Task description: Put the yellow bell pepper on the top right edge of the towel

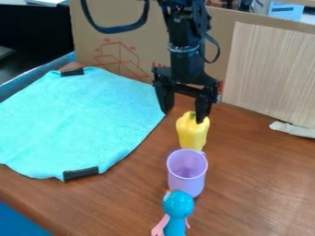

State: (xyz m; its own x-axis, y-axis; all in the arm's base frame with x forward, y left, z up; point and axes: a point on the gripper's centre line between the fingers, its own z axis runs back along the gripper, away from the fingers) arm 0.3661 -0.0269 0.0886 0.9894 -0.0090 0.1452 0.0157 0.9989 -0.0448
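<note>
Early stage, prob. nothing done on the placing: the yellow bell pepper (192, 132) is standing on bare worktop (261, 170), R of the towel (80, 115) & toward the worktop's back edge. The gripper (184, 115) is hanging above w/ its 2 fingers spread apart & holding nothing; the R finger is overlapping the pepper's top in view, contact unclear. Left to do, approx. 4 steps: centring over the pepper, grasping, lifting & carrying L, then setting it down on the towel's top R edge, which is lying quite near, just behind & L.

Other items: a purple cup (186, 170) is sitting directly in front of the pepper & hiding its base; touching or not, can't tell. A blue toy figure (177, 207) is coming next, toward the worktop's front edge. 2 black strips, 1 at the back (72, 72) & 1 at the front (80, 173), are lying at the towel's edges. A cardboard sheet (120, 50) is standing behind & maybe limiting backward room; the cup is poss. risking a knock during the grasp.
</note>
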